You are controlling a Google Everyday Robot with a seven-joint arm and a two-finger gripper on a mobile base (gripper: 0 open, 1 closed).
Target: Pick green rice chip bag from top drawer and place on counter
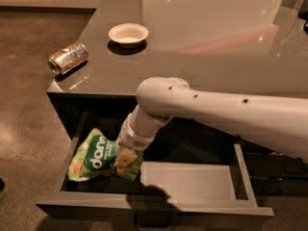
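Observation:
The green rice chip bag (96, 154) is in the left part of the open top drawer (187, 181), tilted, with its left end raised. My gripper (126, 157) reaches down into the drawer from the white arm and is shut on the bag's crumpled right end. The bag hides part of the fingers. The glossy counter (216, 47) lies above and behind the drawer.
A gold drink can (67, 57) lies on its side at the counter's front left corner. A white bowl (128, 33) stands further back. The drawer's front wall (154, 207) carries a small pull handle (151, 221). The white arm crosses over the drawer's right half.

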